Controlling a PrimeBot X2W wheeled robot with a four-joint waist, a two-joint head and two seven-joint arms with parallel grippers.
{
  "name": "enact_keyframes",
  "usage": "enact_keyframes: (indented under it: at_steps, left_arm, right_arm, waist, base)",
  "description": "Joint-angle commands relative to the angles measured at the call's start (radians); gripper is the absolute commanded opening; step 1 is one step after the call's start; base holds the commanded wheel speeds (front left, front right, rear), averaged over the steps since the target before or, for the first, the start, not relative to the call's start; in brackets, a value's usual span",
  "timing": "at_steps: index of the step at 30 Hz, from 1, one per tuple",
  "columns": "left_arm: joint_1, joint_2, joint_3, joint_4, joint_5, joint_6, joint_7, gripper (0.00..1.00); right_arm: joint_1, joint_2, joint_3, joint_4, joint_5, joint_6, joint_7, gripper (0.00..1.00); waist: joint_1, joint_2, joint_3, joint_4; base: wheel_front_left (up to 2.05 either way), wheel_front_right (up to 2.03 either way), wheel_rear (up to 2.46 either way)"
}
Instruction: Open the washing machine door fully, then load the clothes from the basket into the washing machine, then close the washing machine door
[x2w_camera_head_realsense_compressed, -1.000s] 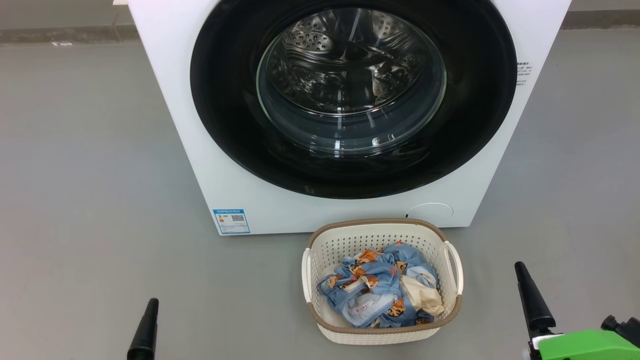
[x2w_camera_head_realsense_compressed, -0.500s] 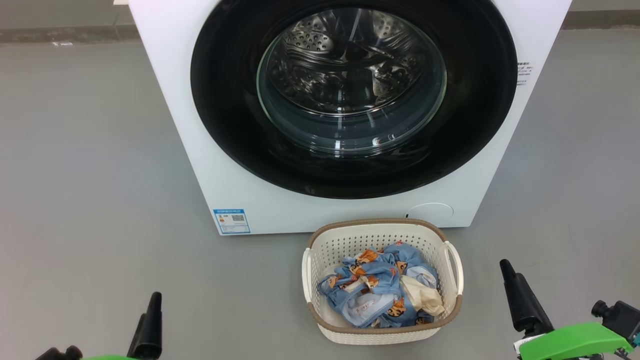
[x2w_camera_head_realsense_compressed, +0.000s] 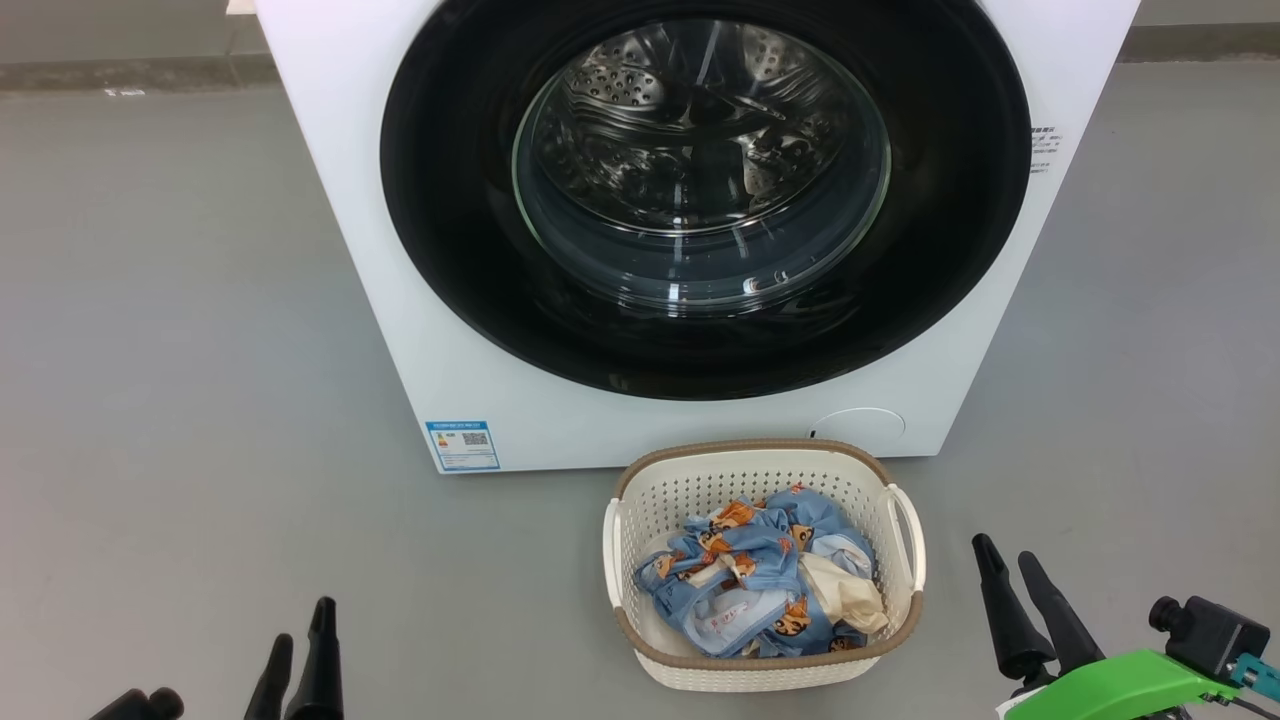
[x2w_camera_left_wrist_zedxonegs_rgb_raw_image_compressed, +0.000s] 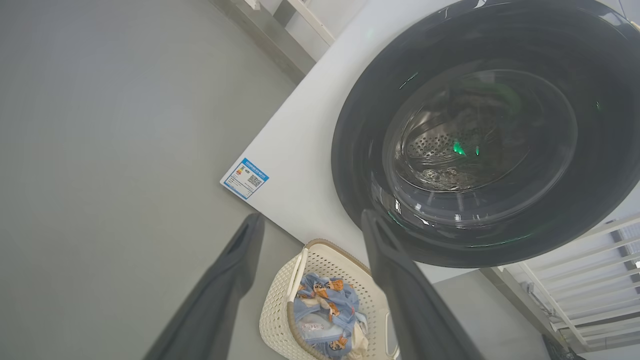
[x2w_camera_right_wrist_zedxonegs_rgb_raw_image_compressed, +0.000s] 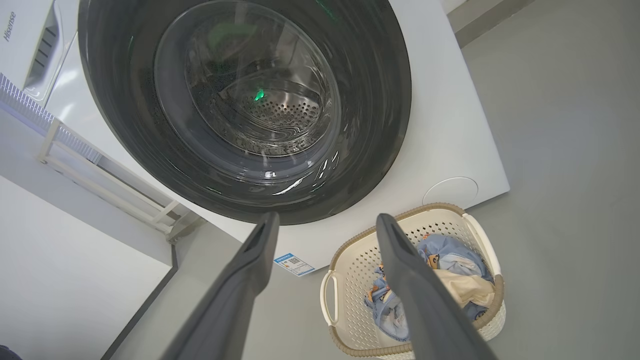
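The washing machine (x2w_camera_head_realsense_compressed: 520, 420) stands white and boxy straight ahead, and its washing machine door (x2w_camera_head_realsense_compressed: 450, 200) with the glossy black rim lies flush against the front. The steel drum shows through the glass. The basket (x2w_camera_head_realsense_compressed: 750, 470) sits on the floor just before the machine, with the clothes (x2w_camera_head_realsense_compressed: 750, 590) piled inside, blue tiger print with a cream piece. My left gripper (x2w_camera_head_realsense_compressed: 302, 625) is open at the lower left, well apart from the basket. My right gripper (x2w_camera_head_realsense_compressed: 1003, 550) is open just right of the basket. Each wrist view looks between open fingers, left gripper (x2w_camera_left_wrist_zedxonegs_rgb_raw_image_compressed: 312, 217) and right gripper (x2w_camera_right_wrist_zedxonegs_rgb_raw_image_compressed: 327, 217), at the door (x2w_camera_left_wrist_zedxonegs_rgb_raw_image_compressed: 360, 150) (x2w_camera_right_wrist_zedxonegs_rgb_raw_image_compressed: 390, 100) and basket (x2w_camera_left_wrist_zedxonegs_rgb_raw_image_compressed: 280, 310) (x2w_camera_right_wrist_zedxonegs_rgb_raw_image_compressed: 360, 270).
Bare grey floor (x2w_camera_head_realsense_compressed: 180, 350) spreads left and right of the machine. A blue label (x2w_camera_head_realsense_compressed: 462, 445) and a round cover (x2w_camera_head_realsense_compressed: 860, 425) mark its lower front. A white slatted rack (x2w_camera_left_wrist_zedxonegs_rgb_raw_image_compressed: 600, 280) stands beside the machine, and a white panel (x2w_camera_right_wrist_zedxonegs_rgb_raw_image_compressed: 60, 280) is close by.
My right gripper has slid left toward the basket and turned, so both fingers show now. My left gripper has shifted slightly and also shows both fingers. Door, basket and clothes are unmoved.
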Motion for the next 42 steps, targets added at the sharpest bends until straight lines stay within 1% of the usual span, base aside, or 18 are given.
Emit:
enact_keyframes:
  at_steps: [1, 11, 15, 24, 25, 42]
  left_arm:
    - [-0.007, 0.019, 0.019, -0.03, 0.035, -0.006, -0.012, 1.0]
    - [0.005, 0.021, 0.019, -0.04, 0.176, 0.003, -0.041, 1.0]
    - [0.008, 0.022, 0.018, -0.046, 0.218, 0.003, -0.053, 1.0]
    - [0.013, 0.024, 0.013, -0.052, 0.332, 0.0, -0.079, 1.0]
    - [0.013, 0.024, 0.013, -0.052, 0.332, 0.0, -0.079, 1.0]
    - [0.035, 0.028, 0.015, -0.101, 0.557, 0.017, -0.129, 1.0]
  right_arm:
    - [-0.009, -0.013, 0.015, -0.023, -0.039, 0.001, -0.013, 1.0]
    - [-0.007, -0.018, 0.014, -0.023, -0.187, 0.001, -0.042, 1.0]
    - [-0.006, -0.018, 0.009, -0.031, -0.241, 0.001, -0.054, 1.0]
    - [0.003, -0.015, -0.001, -0.051, -0.348, 0.001, -0.08, 1.0]
    - [0.003, -0.015, -0.001, -0.051, -0.348, 0.001, -0.08, 1.0]
    - [0.02, -0.008, -0.024, -0.086, -0.563, 0.001, -0.13, 1.0]
  waist:
    - [-0.0001, 0.0, 0.0, 0.0]
    - [-0.0001, 0.0, 0.005, -0.001]
    - [-0.0001, 0.0, 0.008, -0.001]
    - [-0.0001, 0.0, 0.012, 0.002]
    - [-0.0001, 0.0, 0.012, 0.002]
    - [-0.0001, 0.0, 0.014, 0.002]
  base:
    - [0.0, 0.0, 0.0]
    - [0.0, 0.0, 0.0]
    - [0.0, 0.0, 0.0]
    - [0.0, 0.0, 0.0]
    - [0.0, 0.0, 0.0]
    - [0.0, 0.0, 0.0]
